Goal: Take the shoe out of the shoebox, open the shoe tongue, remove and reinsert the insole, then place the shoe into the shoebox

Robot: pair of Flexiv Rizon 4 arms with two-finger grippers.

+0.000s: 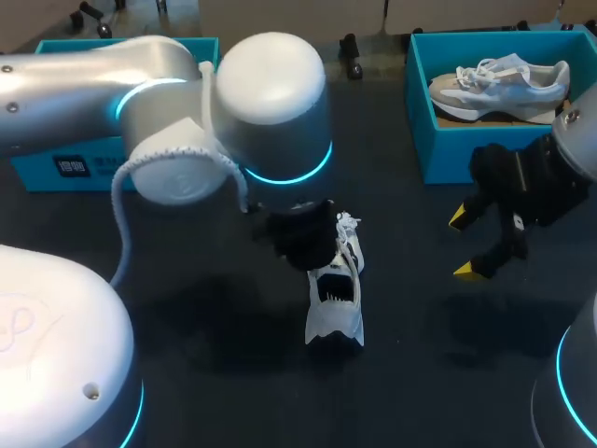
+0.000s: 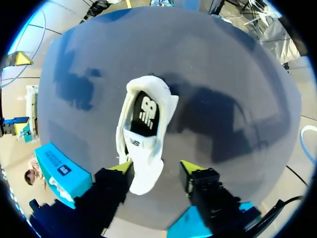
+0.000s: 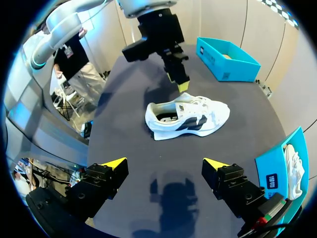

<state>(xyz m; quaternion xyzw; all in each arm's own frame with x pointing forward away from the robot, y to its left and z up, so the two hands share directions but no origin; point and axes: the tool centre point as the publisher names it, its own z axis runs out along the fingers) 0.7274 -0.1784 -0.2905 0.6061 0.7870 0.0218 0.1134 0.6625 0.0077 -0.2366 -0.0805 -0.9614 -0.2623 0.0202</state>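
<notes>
Bimanual shoe-handling task, early stage. The white sneaker is out of its box and lies on its sole at the centre of the dark table, heel towards 6 o'clock in the head view. The left gripper hangs over the lace end. Its fingers are about half open and straddle the toe: one yellow tip is just beside the upper, the other stands apart, so nothing is gripped. The right gripper hovers at 3 o'clock of the sneaker, well apart from it, fingers wide and empty. The black insole sits inside the shoe, and the opening is uncovered. The step in hand is therefore judged to be removing the insole. The next move probably calls for one gripper to steady the sneaker while the other pinches the insole and draws it out. Containers: the right shoebox, teal, at 1 o'clock, holds a grey-and-white sneaker. The left shoebox, also teal, at 10 o'clock, is largely hidden by the left arm; the right wrist view shows no shoe in it.
</notes>
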